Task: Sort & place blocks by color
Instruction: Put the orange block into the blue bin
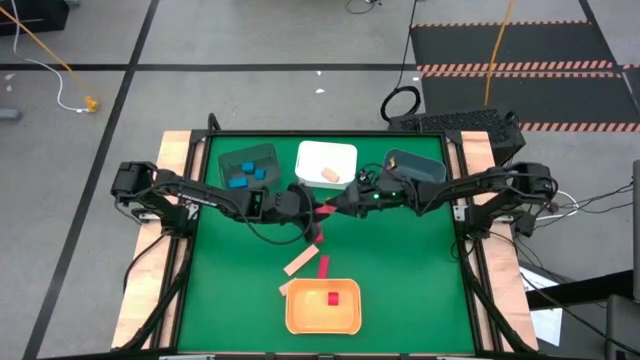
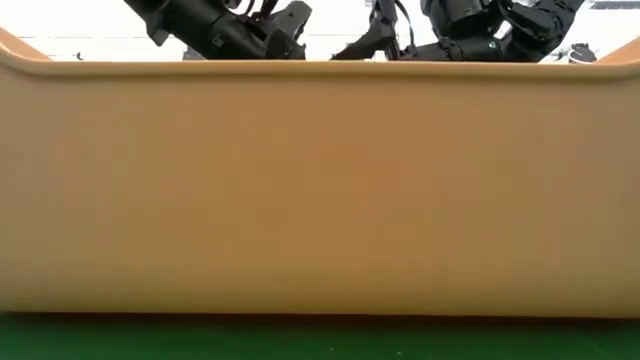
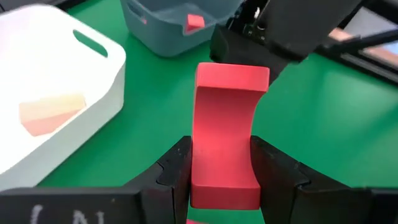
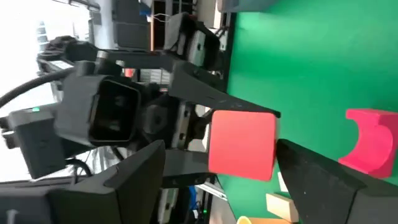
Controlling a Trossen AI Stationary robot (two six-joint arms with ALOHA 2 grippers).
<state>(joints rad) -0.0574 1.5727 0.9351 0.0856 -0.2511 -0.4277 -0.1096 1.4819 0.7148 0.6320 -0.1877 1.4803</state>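
Note:
My left gripper [image 3: 224,180] is shut on a red arch block [image 3: 227,124], above the green table's middle [image 1: 325,210]. My right gripper [image 4: 221,149] faces it from the right, open, with one finger on each side of the block's square free end [image 4: 242,143]; whether it touches the block, I cannot tell. A second red arch [image 4: 373,143] lies on the cloth below. A tan bar [image 1: 300,262] and a red bar [image 1: 322,265] lie flat nearer the front. My left gripper pinches the arch by one end [image 3: 214,186] between its two fingers [image 3: 177,168], one on each of the arch's side faces. The fingers come from the table's left, slanting down. The block sticks out past the fingertips, lifted clear of the table.
At the far edge stand a dark bin with blue blocks [image 1: 248,165], a white bin [image 1: 326,158] holding a tan block [image 3: 50,112], and a grey-blue bin [image 1: 415,165] with a pink block [image 3: 194,22]. An orange tray [image 1: 323,320] at the front fills the low view [image 2: 320,190].

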